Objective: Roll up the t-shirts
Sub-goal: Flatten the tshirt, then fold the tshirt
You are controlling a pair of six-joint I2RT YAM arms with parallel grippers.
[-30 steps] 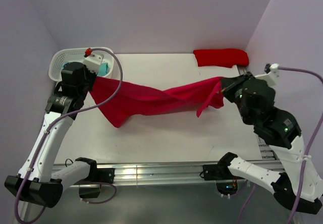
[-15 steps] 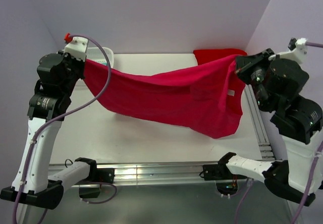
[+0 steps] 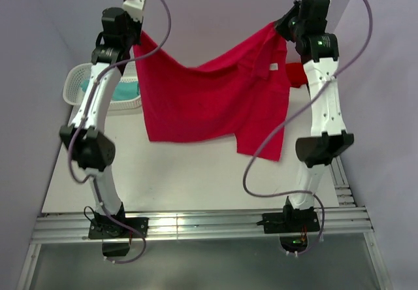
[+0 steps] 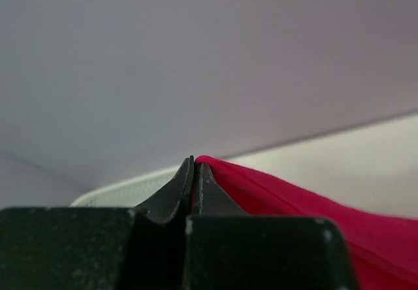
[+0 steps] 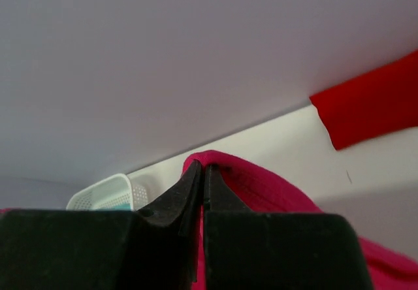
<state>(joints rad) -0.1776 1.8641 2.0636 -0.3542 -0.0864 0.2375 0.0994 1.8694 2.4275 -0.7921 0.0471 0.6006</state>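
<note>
Hanging across the upper middle of the top view, the crimson shirt is stretched between the two raised arms like a curtain, sagging in the centre, with one flap drooping lower at the right. It looks lifted off the table, though I cannot tell whether the lowest flap touches it. The left gripper, at upper left, has its fingers pressed together on one top corner of the cloth. The right gripper, at upper right, pinches the other. Both wrist views show the dark fingertips closed with crimson cloth coming out from between them.

This shirt is not rolled, nor laid flat. My reading is that it is being opened out, with spreading on the table and the rolling itself left to do.

The scarlet shirt lies as a compact bundle at the far right of the table, mostly hidden behind the right arm from above. It may be a finished roll, but I cannot be sure. The teal shirt sits in the basket at the left, untouched, so it too remains to do.
</note>
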